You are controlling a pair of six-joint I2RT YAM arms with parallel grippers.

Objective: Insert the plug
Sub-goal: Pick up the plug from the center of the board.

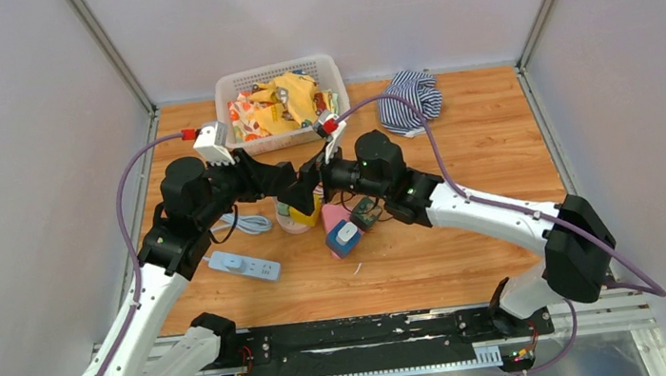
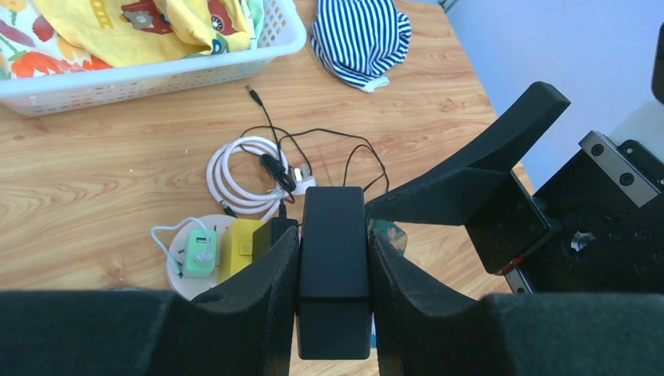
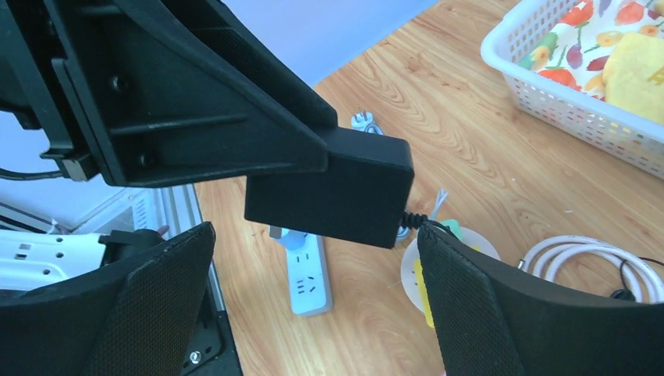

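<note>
The top camera sits high behind the near edge of the table point(image 1: 497, 149) and looks down and forward over all of it, to the basket point(image 1: 231, 90) at the far side. Each wrist camera sits very close to the adapter point(image 2: 333, 266), and they face it from opposite sides. Both wrist views share the adapter, and all three share the basket.

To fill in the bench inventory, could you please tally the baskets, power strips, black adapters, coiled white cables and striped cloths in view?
Basket: 1
Power strip: 1
Black adapter: 1
Coiled white cable: 1
Striped cloth: 1
Total: 5
</note>
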